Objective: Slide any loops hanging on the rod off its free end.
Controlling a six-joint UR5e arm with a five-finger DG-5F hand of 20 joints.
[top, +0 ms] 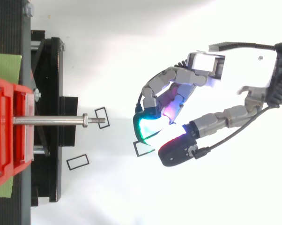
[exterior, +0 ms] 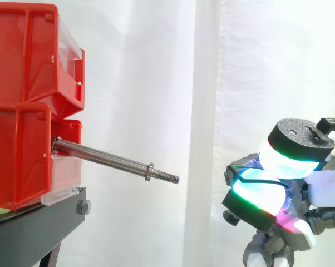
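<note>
A steel rod (exterior: pixel 106 159) sticks out of the lower red bin (exterior: pixel 20 158) toward the right, with a nut (top: pixel 85 120) just before its threaded free end (exterior: pixel 168 177). Nothing hangs on the rod. In the top view, three black rectangular loops lie around it: one by the rod's tip (top: pixel 102 117), one lower left (top: pixel 77 162), and one (top: pixel 143 149) partly hidden under the hand. The hand (top: pixel 234 70) is off to the right of the rod's free end, apart from it and about level with it in the side view (exterior: pixel 279 183).
Two red bins are stacked on a black stand (exterior: pixel 37 228), the upper one (exterior: pixel 28 55) overhanging the rod's base. A white curtain hangs behind. The arm enters from the right.
</note>
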